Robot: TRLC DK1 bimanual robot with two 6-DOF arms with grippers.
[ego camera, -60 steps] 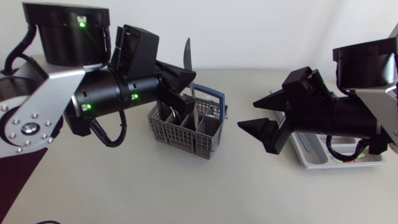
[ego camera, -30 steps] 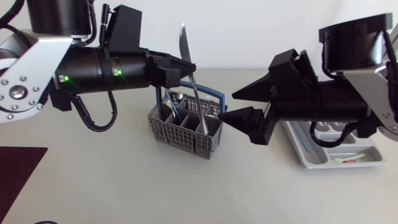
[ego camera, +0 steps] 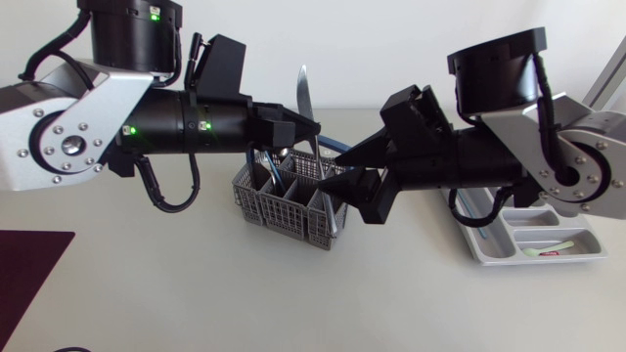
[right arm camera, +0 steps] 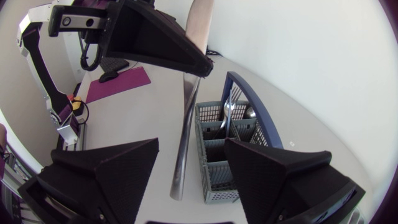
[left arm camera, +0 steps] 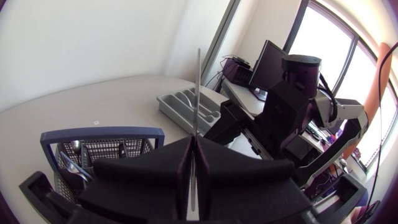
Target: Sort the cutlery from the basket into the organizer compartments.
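Silver-and-black left arm (ego camera: 88,137) level, stretched toward right arm (ego camera: 509,156), also level | grey basket (ego camera: 284,207) beneath both grippers | organizer (ego camera: 533,244) behind right gripper (ego camera: 337,174), well apart | left gripper (ego camera: 301,127) clamped on upright knife (ego camera: 304,93) | right gripper's jaws wide, gaps either side of knife handle

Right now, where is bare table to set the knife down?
Bare table runs in front of the basket, from the purple mat to the organizer. Crowded above the basket: left gripper and right gripper meet at the knife.
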